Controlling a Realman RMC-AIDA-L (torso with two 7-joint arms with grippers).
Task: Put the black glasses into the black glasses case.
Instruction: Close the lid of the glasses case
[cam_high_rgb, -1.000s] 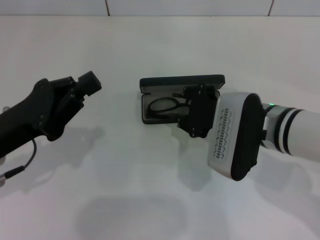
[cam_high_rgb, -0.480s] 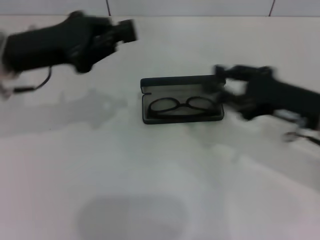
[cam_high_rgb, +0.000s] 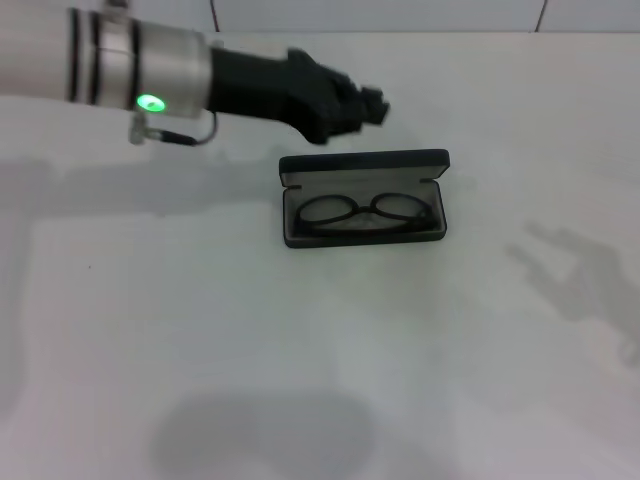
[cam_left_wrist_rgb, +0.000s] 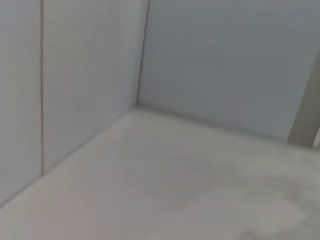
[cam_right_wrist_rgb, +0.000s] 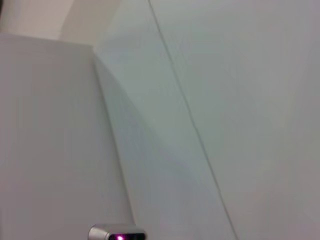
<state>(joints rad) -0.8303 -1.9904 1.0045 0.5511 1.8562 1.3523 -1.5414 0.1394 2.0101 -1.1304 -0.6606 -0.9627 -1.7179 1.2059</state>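
Note:
The black glasses case (cam_high_rgb: 365, 163) lies open in the middle of the white table in the head view, its lid standing up at the far side. The black glasses (cam_high_rgb: 366, 212) rest inside on the grey lining, lenses side by side, with nothing touching them. My left gripper (cam_high_rgb: 371, 104) hovers just behind and slightly left of the lid, at the end of a silver and black arm (cam_high_rgb: 150, 70) reaching in from the upper left. My right gripper is out of view. Neither wrist view shows the case or the glasses.
The white table (cam_high_rgb: 300, 350) runs back to a tiled wall (cam_high_rgb: 380, 15). A faint shadow (cam_high_rgb: 575, 275) falls on the table to the right of the case. The left wrist view shows a wall corner (cam_left_wrist_rgb: 140, 100) above the tabletop.
My right arm has drawn back from the case and left the head view, leaving the glasses inside. The left arm has swung down and rightward to behind the lid.

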